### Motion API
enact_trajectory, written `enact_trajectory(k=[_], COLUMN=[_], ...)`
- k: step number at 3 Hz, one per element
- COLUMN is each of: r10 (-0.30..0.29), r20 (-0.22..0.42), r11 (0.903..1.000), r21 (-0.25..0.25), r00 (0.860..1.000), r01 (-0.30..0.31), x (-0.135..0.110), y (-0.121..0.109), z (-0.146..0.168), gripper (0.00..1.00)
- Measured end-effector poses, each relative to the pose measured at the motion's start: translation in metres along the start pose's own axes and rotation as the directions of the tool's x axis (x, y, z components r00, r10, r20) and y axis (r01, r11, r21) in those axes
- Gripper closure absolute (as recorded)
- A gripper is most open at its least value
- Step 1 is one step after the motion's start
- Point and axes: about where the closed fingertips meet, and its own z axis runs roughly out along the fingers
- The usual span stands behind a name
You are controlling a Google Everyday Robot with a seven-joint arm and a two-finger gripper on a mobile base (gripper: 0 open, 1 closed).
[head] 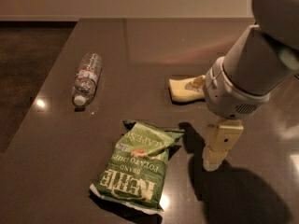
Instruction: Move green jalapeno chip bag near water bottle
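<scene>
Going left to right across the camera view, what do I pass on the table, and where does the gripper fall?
water bottle → green jalapeno chip bag → yellow sponge → gripper, low over the table just right of the bag.

The green jalapeno chip bag [135,169] lay flat; the water bottle [86,78] lay sideways, well apart, seemingly cap-forward; the pincer [218,147] hung beside the bag.

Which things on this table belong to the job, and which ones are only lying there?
For the job:
green jalapeno chip bag, lying flat
water bottle, on its side
gripper, beside the bag, not touching it

Just lying about:
pale yellow sponge
</scene>
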Motion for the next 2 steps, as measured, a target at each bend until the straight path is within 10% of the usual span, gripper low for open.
enact_trajectory(k=[2], r10=[-0.022], r20=[0.048], r11=[0.9995], r21=[-0.022], r00=[0.999], r01=[0.024], x=[-0.012], y=[0.005], z=[0.008], gripper=[0.0])
